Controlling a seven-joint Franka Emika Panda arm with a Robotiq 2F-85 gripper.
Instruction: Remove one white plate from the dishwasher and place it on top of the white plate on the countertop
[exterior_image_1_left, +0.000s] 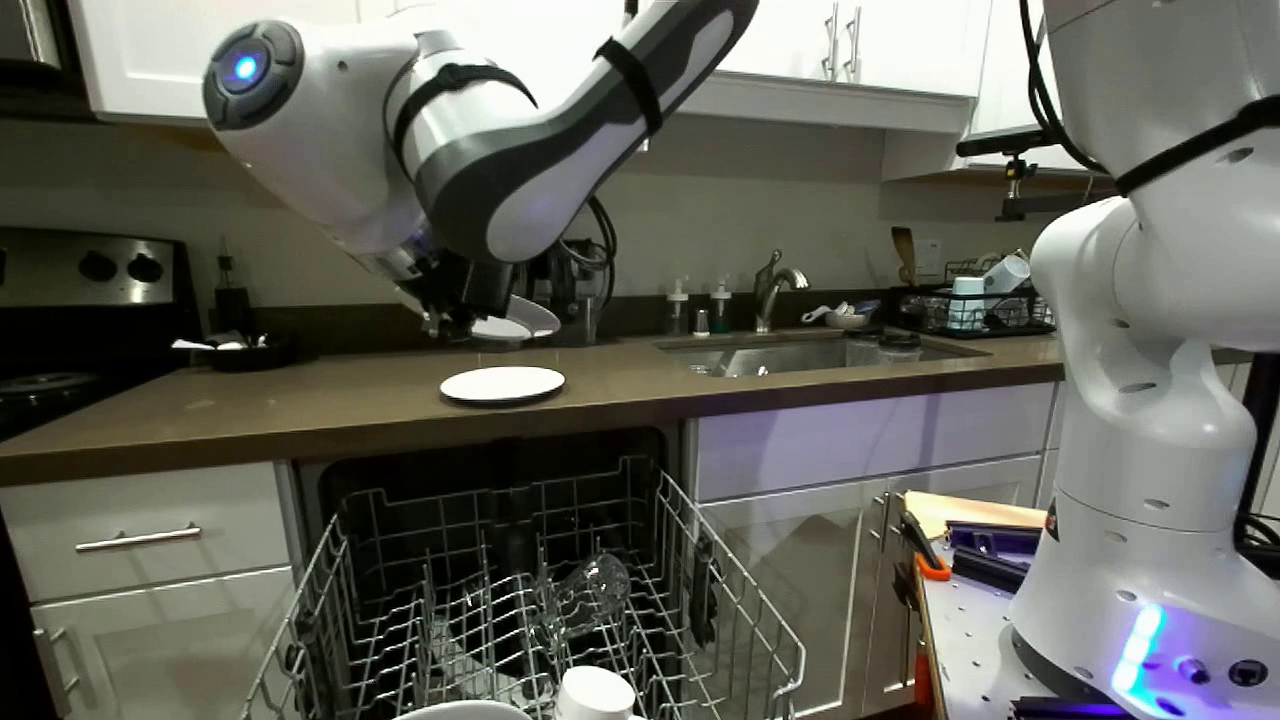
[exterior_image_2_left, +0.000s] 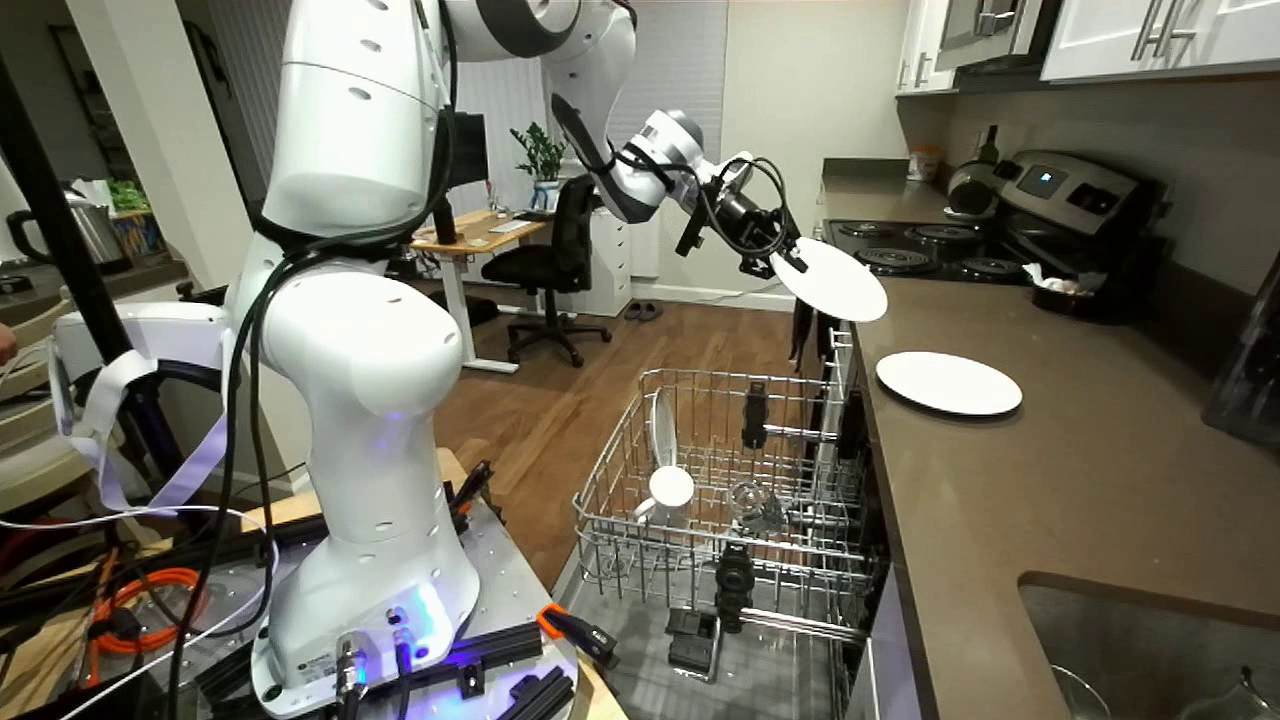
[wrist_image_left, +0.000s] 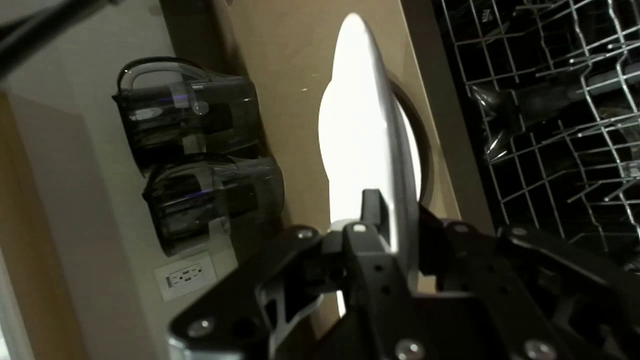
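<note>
My gripper (wrist_image_left: 401, 220) is shut on the rim of a white plate (wrist_image_left: 360, 100). The held plate also shows in both exterior views (exterior_image_1_left: 530, 318) (exterior_image_2_left: 832, 282), tilted and raised above the counter level. A second white plate (exterior_image_1_left: 502, 384) lies flat on the brown countertop; it also shows in an exterior view (exterior_image_2_left: 948, 384). In the wrist view the held plate partly covers this countertop plate (wrist_image_left: 326, 131). The pulled-out dishwasher rack (exterior_image_1_left: 730, 560) stands below the counter edge. Another plate (exterior_image_2_left: 662, 428) stands upright in the rack.
The rack also holds a white mug (exterior_image_2_left: 671, 487) and a clear glass (exterior_image_2_left: 755, 505). Two dark clear pitchers (wrist_image_left: 192, 112) stand by the wall. A stove (exterior_image_2_left: 900, 245) and a sink (exterior_image_1_left: 770, 357) flank the counter. A black pan (exterior_image_1_left: 250, 353) sits near the stove.
</note>
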